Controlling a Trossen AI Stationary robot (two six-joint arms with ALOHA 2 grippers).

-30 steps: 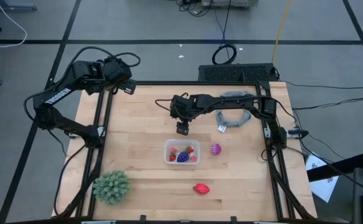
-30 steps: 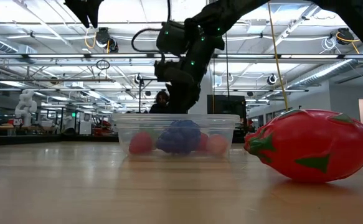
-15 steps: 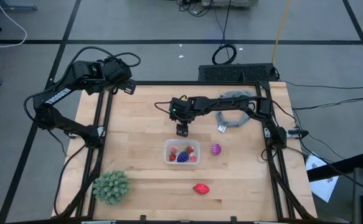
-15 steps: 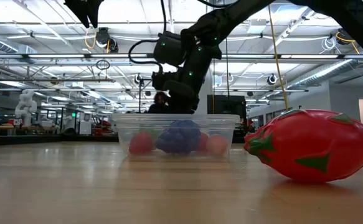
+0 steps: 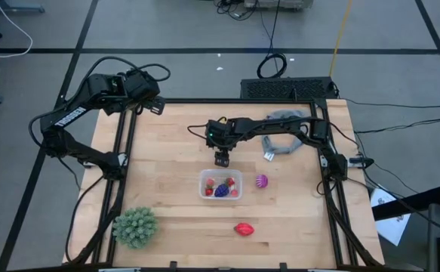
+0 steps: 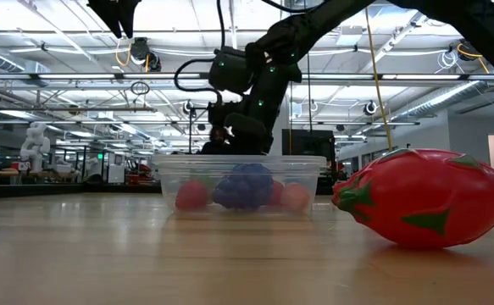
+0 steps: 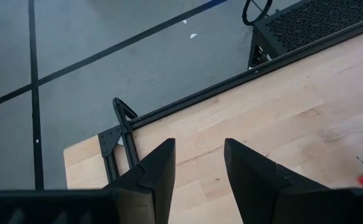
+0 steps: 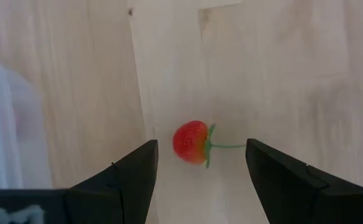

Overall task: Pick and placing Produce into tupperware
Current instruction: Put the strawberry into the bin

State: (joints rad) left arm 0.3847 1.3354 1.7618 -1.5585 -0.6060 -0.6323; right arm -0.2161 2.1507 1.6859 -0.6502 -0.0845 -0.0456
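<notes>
My right gripper [image 8: 201,144] is open and hangs over the table just beyond the far side of the tupperware [image 5: 221,185]. Its fingers stand on either side of a small red berry with a green stem [image 8: 190,142], which lies on the wood untouched. In the high view the right gripper [image 5: 221,158] hides this berry. The clear tub holds several red berries and a dark purple fruit [image 6: 243,186]. A magenta fruit [image 5: 261,180] lies to the right of the tub. The larger red oval [image 5: 243,228] lies nearer the table's near edge. My left gripper [image 7: 198,146] is open and waits over the table's far left corner.
A big green spiky ball [image 5: 135,227] sits at the near left. A grey cloth ring [image 5: 284,142] lies at the far right under the right arm. Bare wood spreads across the table's left half [image 5: 159,166]. In the low view the red oval [image 6: 423,198] fills the near right.
My right arm's wrist has shifted a little and tipped while its gripper stayed over the spot behind the tub. Nothing on the table has moved.
</notes>
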